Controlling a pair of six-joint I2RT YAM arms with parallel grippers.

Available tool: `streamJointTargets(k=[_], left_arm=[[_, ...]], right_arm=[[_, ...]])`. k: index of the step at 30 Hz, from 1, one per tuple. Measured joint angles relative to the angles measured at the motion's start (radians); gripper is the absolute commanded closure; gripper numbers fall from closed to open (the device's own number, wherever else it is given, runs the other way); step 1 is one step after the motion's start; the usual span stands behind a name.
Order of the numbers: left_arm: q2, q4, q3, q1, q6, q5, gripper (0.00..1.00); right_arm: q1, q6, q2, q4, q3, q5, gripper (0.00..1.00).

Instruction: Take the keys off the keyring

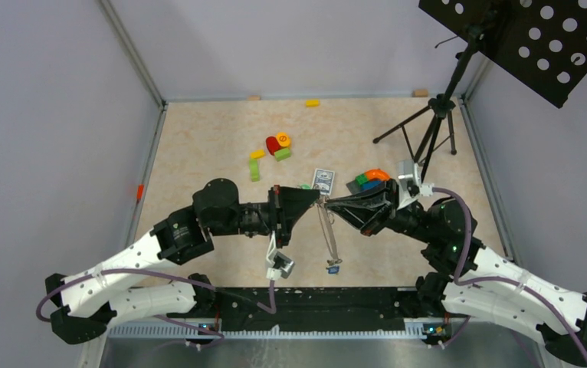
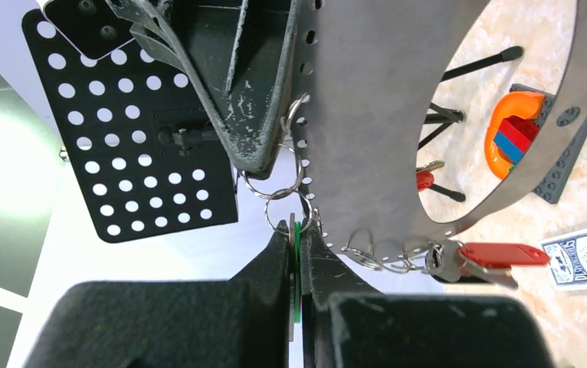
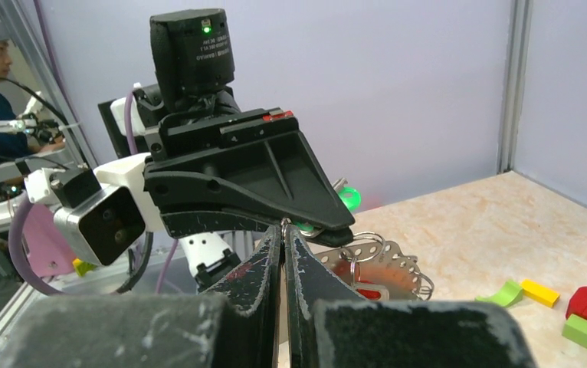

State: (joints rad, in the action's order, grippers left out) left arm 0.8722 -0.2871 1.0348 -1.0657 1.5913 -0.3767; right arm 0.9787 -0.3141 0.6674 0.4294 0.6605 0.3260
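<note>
Keyring and keys hang in the air over the middle of the table (image 1: 198,153), between the two arms. At the far right, a black perforated panel (image 1: 536,38) sits on a tripod (image 1: 432,126).

The arms reach in from the near corners, and their tips meet just near of the playing-card box (image 1: 323,180). The left gripper (image 2: 296,234) has its fingers pressed together on the tag of the green-tagged key (image 2: 297,261). The right gripper (image 3: 283,234) also has its fingers pressed together. Its tips are at the small split rings (image 2: 271,184) above that tag, but I cannot tell whether they nip one.

The keyring (image 2: 367,115) is a broad grey metal band bent into a large loop, with a row of holes along its edge. In the top view it shows edge-on, hanging down from the meeting point towards the near side.

Right of the card box, a dark grey plate (image 2: 562,165) carries an orange arch block (image 1: 378,174) with blue and green blocks beside it. Farther left, loose red, orange, yellow and green blocks (image 1: 277,144) lie on the table.

A red-tagged key (image 2: 503,254) dangles from the band by small rings. A blue-tagged key (image 1: 333,268) hangs at the loop's lowest, nearest end.
</note>
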Motion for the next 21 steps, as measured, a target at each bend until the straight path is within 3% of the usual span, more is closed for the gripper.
streamJointTargets(k=[10, 21], left_arm=[[0.000, 0.018, -0.018, 0.000, -0.016, 0.000, 1.00], [0.000, 0.012, -0.018, -0.010, -0.011, 0.010, 1.00]], right_arm=[[0.000, -0.039, -0.001, 0.054, -0.032, -0.027, 1.00], [0.000, -0.029, -0.104, -0.035, -0.080, -0.091, 1.00]])
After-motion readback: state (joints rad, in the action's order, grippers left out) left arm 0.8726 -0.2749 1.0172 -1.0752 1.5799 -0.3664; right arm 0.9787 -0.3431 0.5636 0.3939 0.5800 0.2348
